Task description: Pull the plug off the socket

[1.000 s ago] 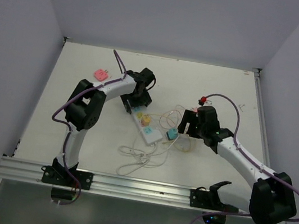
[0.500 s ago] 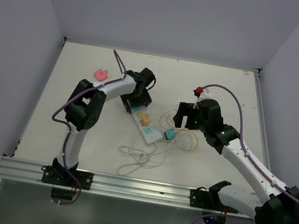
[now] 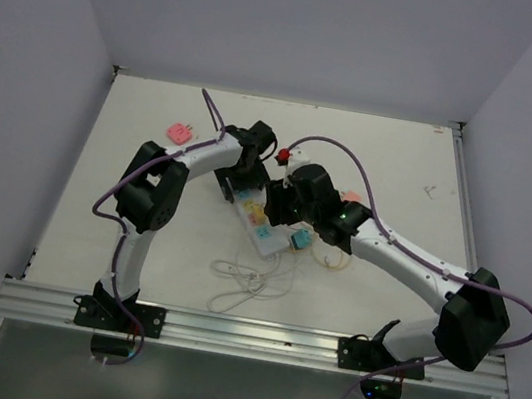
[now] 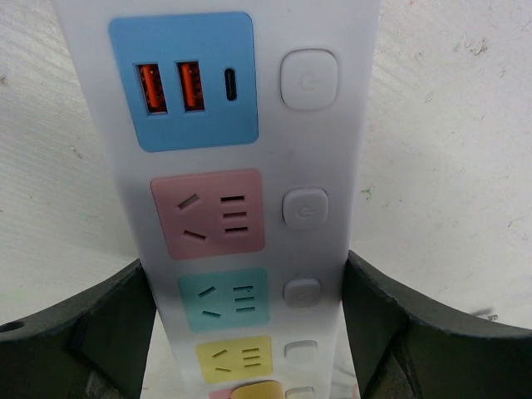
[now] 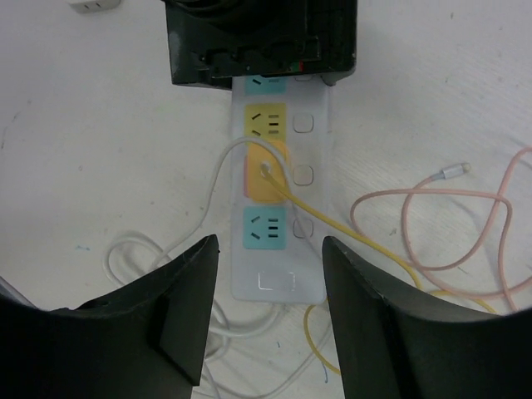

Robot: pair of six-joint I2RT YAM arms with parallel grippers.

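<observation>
1. The socket (image 3: 260, 221) lies mid-table, with the left gripper (image 4: 249, 307) clamping its sides
2. Right gripper (image 5: 268, 249) hovers half open, closing, yellow plug (image 5: 268, 170) just ahead; pink cable (image 5: 432, 224) coils beside
3. Only the overhead view shows a loose teal plug (image 3: 300, 237)

Socket (image 4: 249, 125) clasped between left end effector fingers (image 4: 91, 332), pastel outlet faces (image 4: 208, 214)

A long white plastic power strip (image 3: 260, 223) lay slantwise at the worktop's (image 3: 90, 222) centre with a yellow rounded plug (image 5: 258, 187) seated in it. A teal square plug (image 3: 300, 237) lay just right of its near end, and a pink square plug (image 3: 179, 132) lay toward the far-left corner.
</observation>
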